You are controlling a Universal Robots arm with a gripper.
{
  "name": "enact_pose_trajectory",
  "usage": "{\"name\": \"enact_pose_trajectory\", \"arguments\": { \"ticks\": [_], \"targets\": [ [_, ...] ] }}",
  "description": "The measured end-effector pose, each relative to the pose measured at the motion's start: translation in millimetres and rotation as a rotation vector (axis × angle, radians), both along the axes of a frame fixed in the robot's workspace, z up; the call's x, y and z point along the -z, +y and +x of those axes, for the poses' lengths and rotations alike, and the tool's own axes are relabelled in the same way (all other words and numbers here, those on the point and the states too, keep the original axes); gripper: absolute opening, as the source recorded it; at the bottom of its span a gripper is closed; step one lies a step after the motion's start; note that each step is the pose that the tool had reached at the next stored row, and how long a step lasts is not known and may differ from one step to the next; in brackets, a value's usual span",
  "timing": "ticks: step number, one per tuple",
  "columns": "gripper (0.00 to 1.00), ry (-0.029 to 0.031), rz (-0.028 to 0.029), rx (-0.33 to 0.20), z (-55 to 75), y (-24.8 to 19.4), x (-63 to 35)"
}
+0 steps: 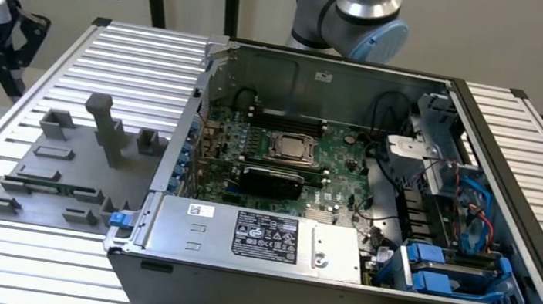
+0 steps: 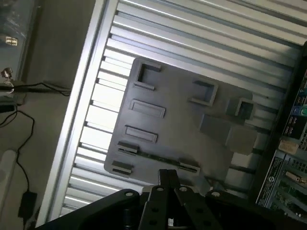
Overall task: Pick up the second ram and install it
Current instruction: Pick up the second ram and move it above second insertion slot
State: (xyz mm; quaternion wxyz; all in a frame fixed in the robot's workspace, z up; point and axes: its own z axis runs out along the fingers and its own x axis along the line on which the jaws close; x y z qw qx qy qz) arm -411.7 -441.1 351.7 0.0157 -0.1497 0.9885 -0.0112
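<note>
The second ram [image 1: 52, 189] is a thin, long, narrow green circuit-board strip with small dark parts along its length. It sits level and lengthwise on the grey fixture plate [image 1: 78, 163], its two ends seated in low grey blocks [image 1: 90, 194]. It is toward the side of the plate nearest the exterior camera, on the exterior view's left of the open computer case [image 1: 338, 288] and well apart from it. In the wrist view the strip [image 2: 158, 157] shows as a narrow dark-green line spanning the two end blocks.

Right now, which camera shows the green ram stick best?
The exterior view: the second ram lies full-length in the grey fixture, its green showing. The wrist view shows it as a thin dark line on that fixture.
</note>
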Motion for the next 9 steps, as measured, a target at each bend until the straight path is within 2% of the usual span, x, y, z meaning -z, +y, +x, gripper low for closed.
{"name": "enact_pose_trajectory", "arguments": {
  "ticks": [9],
  "targets": [
    [0.11, -0.0001, 0.0001, -0.164, 0.0, 0.0, 5.2]
  ]
}}
